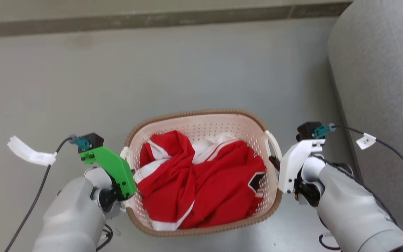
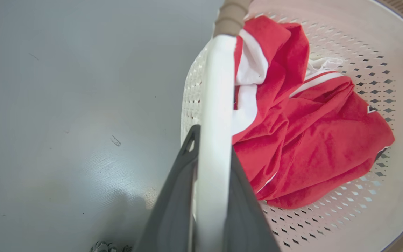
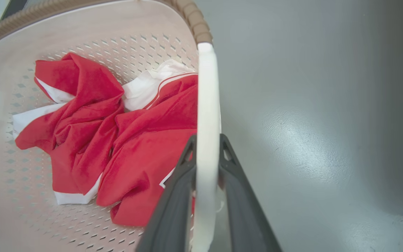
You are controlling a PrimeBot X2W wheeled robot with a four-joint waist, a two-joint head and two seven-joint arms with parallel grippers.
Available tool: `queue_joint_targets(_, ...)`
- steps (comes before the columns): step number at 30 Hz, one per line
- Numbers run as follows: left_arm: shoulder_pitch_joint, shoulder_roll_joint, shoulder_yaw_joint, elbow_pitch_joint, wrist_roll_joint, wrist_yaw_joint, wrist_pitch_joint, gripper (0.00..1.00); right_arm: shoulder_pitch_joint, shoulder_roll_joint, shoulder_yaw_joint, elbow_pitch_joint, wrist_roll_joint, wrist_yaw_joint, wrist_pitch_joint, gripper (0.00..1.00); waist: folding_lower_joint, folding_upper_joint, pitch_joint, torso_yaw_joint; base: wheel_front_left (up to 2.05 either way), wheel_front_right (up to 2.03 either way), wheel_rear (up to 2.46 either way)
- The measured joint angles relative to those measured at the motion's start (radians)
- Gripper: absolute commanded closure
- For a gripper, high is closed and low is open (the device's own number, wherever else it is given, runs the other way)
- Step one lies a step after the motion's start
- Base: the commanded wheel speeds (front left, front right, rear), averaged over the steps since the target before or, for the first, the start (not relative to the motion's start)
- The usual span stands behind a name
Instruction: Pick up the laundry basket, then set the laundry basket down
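Low-centre in frame the laundry basket (image 1: 201,113) is showing, left gripper (image 2: 212,143) and right gripper (image 3: 207,140) each clamping tight on a white side handle (image 2: 215,87) — open floor (image 1: 152,70) lying above, grey upholstery (image 1: 380,70) crowding the right edge.

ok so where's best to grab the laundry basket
The two white side handles: left handle with the left end effector, right handle with the right end effector, each from outside. They are slim bars standing off the rim of the laundry basket.
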Motion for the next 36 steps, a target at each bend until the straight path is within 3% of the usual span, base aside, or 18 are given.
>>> queue_joint_targets(23, 0.136, 0.002, -0.014, 0.027, -0.062, 0.000, 0.076, 1.00, 0.106, 0.002, 0.056, 0.008, 0.079, 0.000, 0.107, 1.00, 0.0000, 0.0000, -0.250, 0.000, 0.00, 0.00, 0.00)
queue_joint_targets(36, 0.138, 0.013, -0.028, 0.024, -0.086, 0.000, 0.095, 1.00, 0.105, 0.005, 0.064, 0.012, 0.099, 0.000, 0.124, 1.00, 0.0000, 0.0000, -0.295, -0.005, 0.00, 0.00, 0.00)
